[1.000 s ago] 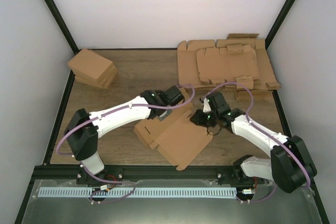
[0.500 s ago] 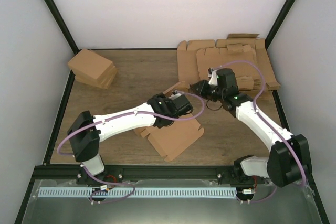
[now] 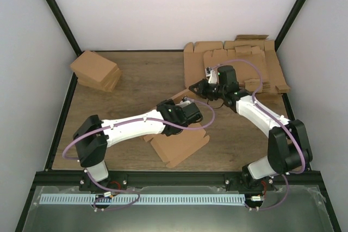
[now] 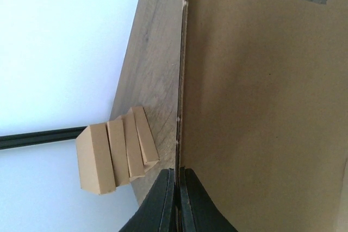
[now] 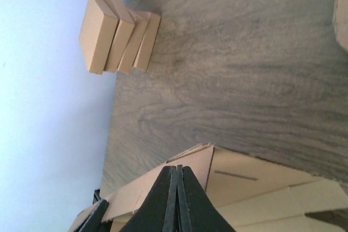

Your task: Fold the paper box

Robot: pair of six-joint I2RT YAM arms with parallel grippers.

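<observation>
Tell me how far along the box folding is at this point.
Done: little; the paper box lies mostly flat, one side lifted. In hand: the left end effector pinches its edge; the right end effector is shut beside a raised flap, grip unclear. To do: nearly every fold and tab.

Wood-grain table point(image 3: 136, 74) stood under even light, plain white walls point(image 3: 174, 4) rose behind and beside the table, black frame posts point(image 3: 53, 9) climbed from its far corners.

A robot lab cell: white panels point(image 3: 163, 9), black frame point(image 3: 55, 10), wooden table point(image 3: 141, 74).
</observation>
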